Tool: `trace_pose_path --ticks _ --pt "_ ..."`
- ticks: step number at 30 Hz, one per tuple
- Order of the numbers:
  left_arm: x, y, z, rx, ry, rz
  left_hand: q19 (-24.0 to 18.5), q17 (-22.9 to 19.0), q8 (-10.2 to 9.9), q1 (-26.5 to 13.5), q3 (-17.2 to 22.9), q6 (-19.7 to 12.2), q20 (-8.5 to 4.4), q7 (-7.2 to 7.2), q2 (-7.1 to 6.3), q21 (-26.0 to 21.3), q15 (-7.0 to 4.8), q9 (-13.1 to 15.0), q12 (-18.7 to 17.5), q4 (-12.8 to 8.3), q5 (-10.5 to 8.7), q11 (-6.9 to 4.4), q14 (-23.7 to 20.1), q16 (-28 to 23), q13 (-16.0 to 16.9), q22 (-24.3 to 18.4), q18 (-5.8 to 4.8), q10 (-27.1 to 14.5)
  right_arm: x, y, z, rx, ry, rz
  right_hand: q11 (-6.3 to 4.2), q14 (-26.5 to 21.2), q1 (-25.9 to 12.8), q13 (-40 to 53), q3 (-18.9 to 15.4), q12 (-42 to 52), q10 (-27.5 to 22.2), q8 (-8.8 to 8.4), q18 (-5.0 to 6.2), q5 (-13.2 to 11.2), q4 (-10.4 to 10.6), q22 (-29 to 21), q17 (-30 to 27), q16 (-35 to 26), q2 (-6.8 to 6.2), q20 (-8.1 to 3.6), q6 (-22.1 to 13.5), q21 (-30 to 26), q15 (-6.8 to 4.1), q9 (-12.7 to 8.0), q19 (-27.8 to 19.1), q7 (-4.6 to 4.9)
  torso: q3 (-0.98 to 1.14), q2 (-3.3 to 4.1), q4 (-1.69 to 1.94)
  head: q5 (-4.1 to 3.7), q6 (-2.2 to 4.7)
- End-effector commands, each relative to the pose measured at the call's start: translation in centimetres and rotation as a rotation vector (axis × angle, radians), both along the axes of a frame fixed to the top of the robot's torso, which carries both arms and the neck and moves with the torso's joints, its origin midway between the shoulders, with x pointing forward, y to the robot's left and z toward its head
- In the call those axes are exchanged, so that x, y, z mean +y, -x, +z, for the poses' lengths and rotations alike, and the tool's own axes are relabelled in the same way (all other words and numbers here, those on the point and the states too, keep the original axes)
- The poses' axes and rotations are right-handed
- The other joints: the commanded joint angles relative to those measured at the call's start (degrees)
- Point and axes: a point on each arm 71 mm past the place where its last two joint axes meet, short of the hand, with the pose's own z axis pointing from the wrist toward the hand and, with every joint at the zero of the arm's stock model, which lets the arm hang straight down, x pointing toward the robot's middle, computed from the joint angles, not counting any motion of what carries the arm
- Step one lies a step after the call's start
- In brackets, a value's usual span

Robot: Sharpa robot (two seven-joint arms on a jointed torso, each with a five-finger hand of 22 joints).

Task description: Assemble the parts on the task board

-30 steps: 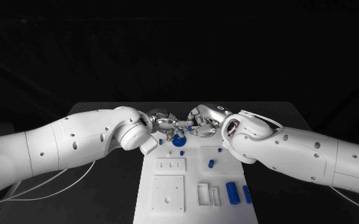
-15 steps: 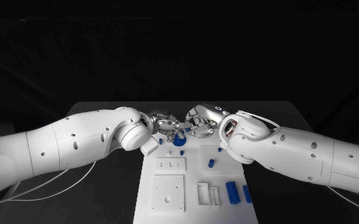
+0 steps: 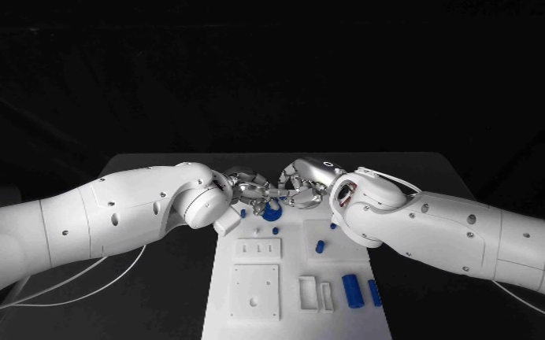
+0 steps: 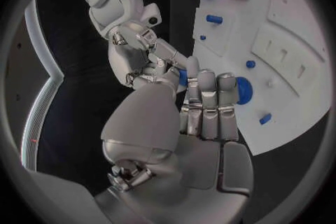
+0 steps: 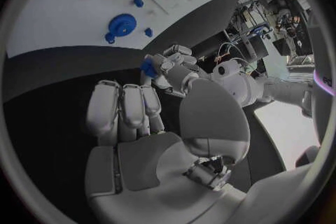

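The white task board lies in the middle of the table, and both hands meet above its far end. My left hand is closing on a small blue part at its fingertips; the same blue part sits just past my own fingers. My right hand faces it with the part held at its fingertips and nothing in its palm. Below the hands a blue disc sits on the board. Small blue pegs stand mid-board, and two blue cylinders lie near the front right corner.
White raised blocks and a larger square plate occupy the board's left half. Two white hollow frames lie beside the cylinders. Black table flanks the board, and a cable trails under my left arm.
My right arm has edged left, bringing its hand closer to the left hand. The right hand has brought the blue part a little left.
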Motion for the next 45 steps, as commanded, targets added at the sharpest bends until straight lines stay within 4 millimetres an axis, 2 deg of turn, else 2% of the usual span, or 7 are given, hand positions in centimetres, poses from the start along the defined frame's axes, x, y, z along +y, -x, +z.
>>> trace_pose_path --ticks 1,17,19,22,27,34,45 --pt "-0.6 0.1 0.3 -0.003 0.028 -0.008 -0.4 -0.1 0.4 1.2 1.6 0.9 -2.82 -0.25 -0.30 0.3 -0.11 0.6 0.3 0.0 -0.13 -0.09 -0.3 0.2 0.3 0.1 1.85 0.2 0.3 0.2 -0.3 0.010 0.020 0.018 -0.06 -0.2 0.1 -0.1 0.3 -0.3 -0.4 0.13 9.32 0.3 0.1 1.9 5.1 -0.2 -0.39 -0.43 1.5 -0.2 -0.35 -0.1 0.1 1.14 0.03 0.02 0.04 0.01 -0.01" --pt "-0.4 -0.1 0.3 0.005 0.038 0.003 -1.3 -0.2 3.5 -3.3 11.9 5.9 -4.02 -2.23 -0.80 1.9 -1.44 6.1 2.2 -3.2 0.30 -1.59 -0.4 1.3 3.3 -0.6 0.78 1.7 0.0 0.1 -0.8 0.019 0.025 0.004 -0.06 -0.2 0.0 -0.2 0.2 -0.4 -0.6 0.10 9.37 0.4 0.1 1.8 5.0 -0.3 -0.37 -0.42 1.5 -0.4 -0.34 0.0 0.1 1.15 0.06 0.05 -0.02 0.10 -0.08" --pt "-0.4 0.0 0.3 0.006 0.036 -0.003 -1.5 -0.1 4.2 -6.3 14.2 6.1 -4.35 -2.54 -1.07 2.5 -1.66 8.5 3.3 -5.8 1.20 -1.84 -0.3 1.9 4.3 -0.7 0.57 1.6 -0.1 0.0 -0.8 0.018 0.024 0.000 -0.06 -0.3 -0.1 -0.3 0.2 -0.5 -0.7 0.09 9.41 0.4 0.1 1.8 5.0 -0.4 -0.38 -0.42 1.5 -0.4 -0.34 0.0 0.0 1.15 0.05 0.08 0.02 0.13 -0.10" --pt "-0.4 0.0 0.3 0.005 0.035 -0.004 -1.1 0.1 4.2 -17.6 21.7 6.9 -5.12 -3.06 -1.19 4.3 -2.27 13.9 5.6 -15.9 4.54 -2.31 0.4 3.6 6.2 -1.3 0.09 1.8 -0.2 0.0 -0.8 0.018 0.016 -0.003 -0.05 -0.3 -0.2 -0.3 0.1 -0.6 -0.7 0.04 9.37 0.4 0.1 1.8 5.0 -0.4 -0.51 -0.41 1.4 -0.4 -0.34 0.1 0.1 1.15 0.05 0.09 -0.09 0.12 -0.14" --pt "-0.4 -0.2 0.2 0.003 0.034 0.003 0.0 0.4 3.6 -25.3 27.2 8.4 -5.75 -3.57 -0.78 6.1 -2.87 17.1 7.2 -22.6 10.02 -2.76 1.1 5.4 7.1 -1.9 0.04 2.6 -0.2 0.0 -0.9 0.025 0.006 -0.005 -0.03 -0.4 -0.5 -0.6 -0.1 -0.9 -1.1 -0.10 9.45 0.2 0.2 1.7 4.9 -0.6 -1.05 -0.39 1.3 -0.6 -0.32 0.1 0.0 1.18 0.10 0.06 -0.08 0.10 -0.22" --pt "-0.2 -0.2 0.1 0.006 0.038 0.010 0.2 0.4 2.9 -27.9 29.1 9.4 -5.92 -3.84 -0.85 6.7 -3.00 18.6 7.7 -24.5 11.27 -3.13 1.5 6.0 7.3 -2.6 0.01 3.3 -1.0 -0.6 -1.2 0.038 0.001 -0.041 1.18 -1.2 -3.2 -2.2 -2.2 -2.9 -3.5 -2.73 10.01 -1.4 3.0 0.9 4.1 -2.1 -4.91 -0.24 -2.9 -2.0 0.76 -0.5 -0.4 2.50 0.13 0.03 0.05 0.14 -0.34" --pt "0.4 -0.3 0.1 -0.029 -0.004 -0.003 0.9 0.8 2.4 -29.4 29.8 11.4 -6.40 -4.50 -1.39 8.0 -3.68 19.6 8.3 -25.8 12.79 -3.80 2.5 7.5 7.5 -3.1 0.16 4.9 -5.5 -1.7 -1.3 0.037 -0.035 -0.138 2.95 -3.3 -3.4 -4.2 -4.9 -5.4 -7.9 -5.66 11.53 -1.4 4.7 -0.8 2.8 -4.9 -6.37 0.83 -7.8 -5.5 2.42 -1.5 -2.2 4.33 0.08 -0.01 -0.08 0.48 -0.37"
